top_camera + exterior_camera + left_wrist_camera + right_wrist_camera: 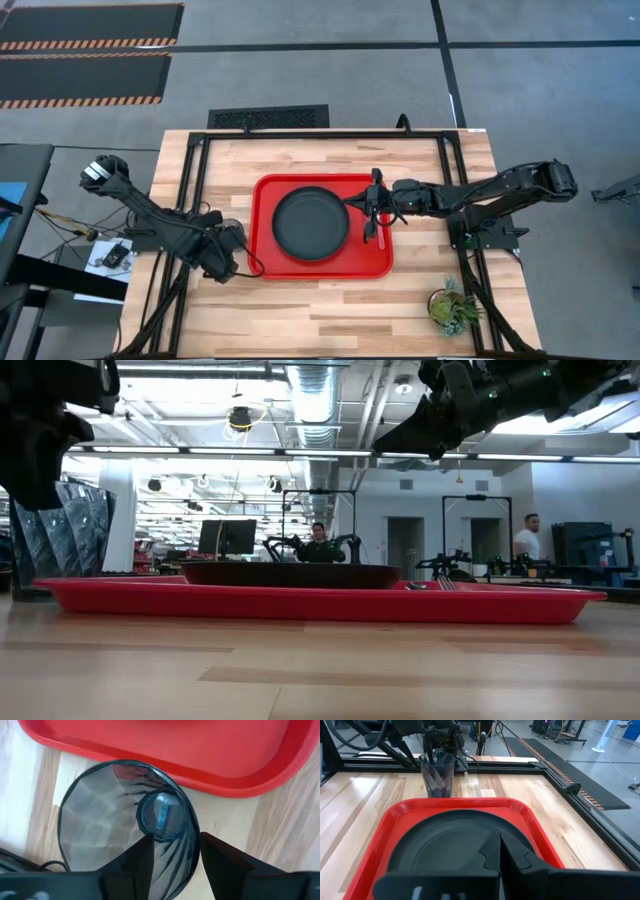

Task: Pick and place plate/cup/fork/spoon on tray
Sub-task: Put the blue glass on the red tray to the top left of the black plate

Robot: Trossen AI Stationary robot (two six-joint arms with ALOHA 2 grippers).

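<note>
The red tray (322, 265) lies mid-table with the dark plate (311, 224) flat on it. The red-handled fork (383, 235) lies on the tray's right part, and its tines show in the low view (445, 585). The dark translucent cup (125, 820) stands upright on the wood just left of the tray; it also shows in the right wrist view (438, 774). My left gripper (176, 855) is open, pointing down over the cup, one finger inside it and one outside. My right gripper (372, 205) is shut and empty, raised above the tray's right side. I can see the spoon beside the fork in the low view.
A small potted green plant (455, 308) stands at the table's near right corner. A dark metal frame (445, 160) runs around the table top. Cables lie off the table's left edge. People show in the room behind (528, 540).
</note>
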